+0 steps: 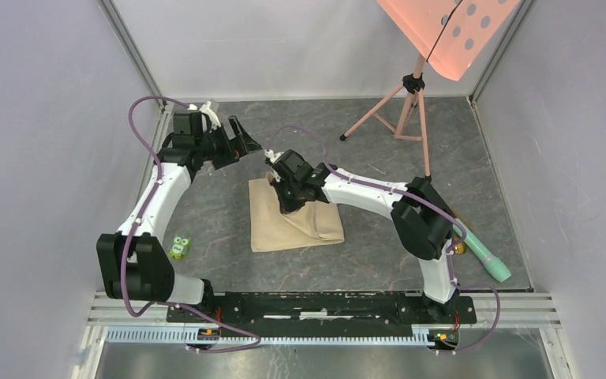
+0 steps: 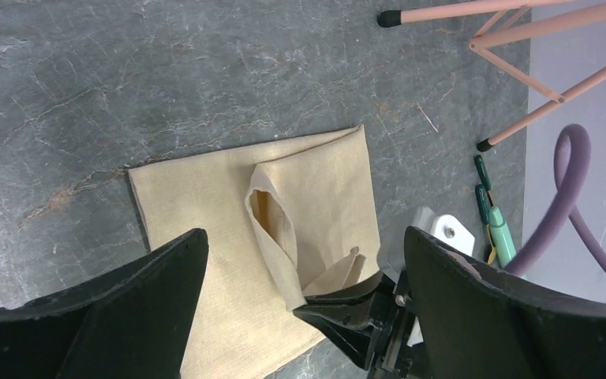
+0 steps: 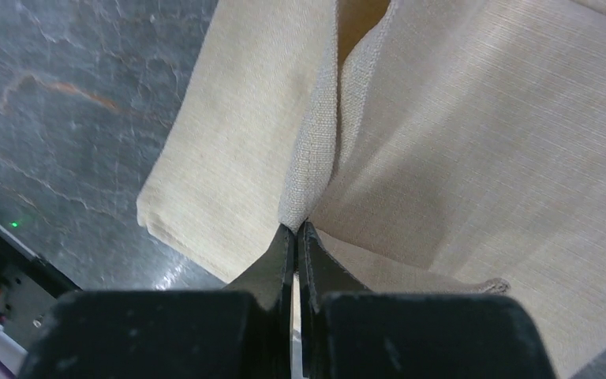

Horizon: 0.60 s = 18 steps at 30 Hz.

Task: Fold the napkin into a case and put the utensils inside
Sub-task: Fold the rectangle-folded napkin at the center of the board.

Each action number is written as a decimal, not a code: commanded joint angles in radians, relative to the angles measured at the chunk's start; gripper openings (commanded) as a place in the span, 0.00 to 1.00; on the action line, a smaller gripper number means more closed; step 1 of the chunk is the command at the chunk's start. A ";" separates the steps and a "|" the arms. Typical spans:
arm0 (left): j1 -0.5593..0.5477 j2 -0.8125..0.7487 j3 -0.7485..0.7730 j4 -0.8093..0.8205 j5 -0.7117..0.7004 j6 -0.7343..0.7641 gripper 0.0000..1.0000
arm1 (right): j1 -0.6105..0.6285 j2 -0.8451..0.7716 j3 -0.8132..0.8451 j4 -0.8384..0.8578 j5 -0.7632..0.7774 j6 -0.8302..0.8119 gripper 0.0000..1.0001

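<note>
Right wrist: right hand point(image 3: 297, 229) clamps the one napkin point(image 3: 442, 158); left wrist: left hand point(image 2: 304, 237) spread wide.

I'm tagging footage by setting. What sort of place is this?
Likely a robot lab test cell: plain panel walls, two arms bolted to a rail, a pink tripod on the table, the right claw pinching the napkin.

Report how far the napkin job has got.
Done: the napkin is only partly folded on the table. In hand: the right gripper is shut on a raised fold of cloth; the left gripper hangs open, off the cloth. Left: finishing the narrow case and loading the cutlery, which seems to lie near the table's right edge, partly hidden.
</note>
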<state>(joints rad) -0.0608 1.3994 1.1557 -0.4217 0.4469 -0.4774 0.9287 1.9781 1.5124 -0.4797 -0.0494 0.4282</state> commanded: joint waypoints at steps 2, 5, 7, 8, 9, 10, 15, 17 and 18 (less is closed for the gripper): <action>0.010 -0.027 0.018 0.017 0.005 0.020 1.00 | 0.005 0.053 0.079 0.074 -0.046 0.065 0.00; 0.014 -0.023 0.016 0.020 0.014 0.016 1.00 | 0.011 0.071 0.103 0.077 -0.066 0.075 0.01; 0.018 -0.023 0.015 0.023 0.020 0.011 1.00 | 0.016 0.076 0.111 0.082 -0.072 0.078 0.00; 0.020 -0.024 0.013 0.026 0.022 0.010 1.00 | 0.019 0.080 0.112 0.086 -0.074 0.082 0.01; 0.022 -0.025 0.013 0.027 0.025 0.007 1.00 | 0.019 0.083 0.114 0.090 -0.075 0.084 0.00; 0.023 -0.026 0.012 0.031 0.027 0.005 1.00 | 0.020 0.087 0.113 0.090 -0.073 0.086 0.01; 0.028 -0.023 0.010 0.033 0.031 0.003 1.00 | 0.020 0.106 0.110 0.106 -0.068 0.098 0.00; 0.029 -0.022 0.009 0.033 0.030 0.001 1.00 | 0.020 0.113 0.114 0.113 -0.071 0.103 0.01; 0.029 -0.023 0.009 0.033 0.030 0.001 1.00 | 0.020 0.117 0.115 0.117 -0.071 0.107 0.00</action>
<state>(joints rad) -0.0391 1.3994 1.1557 -0.4175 0.4526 -0.4778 0.9424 2.0670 1.5822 -0.4076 -0.1081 0.5087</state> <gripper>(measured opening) 0.995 0.013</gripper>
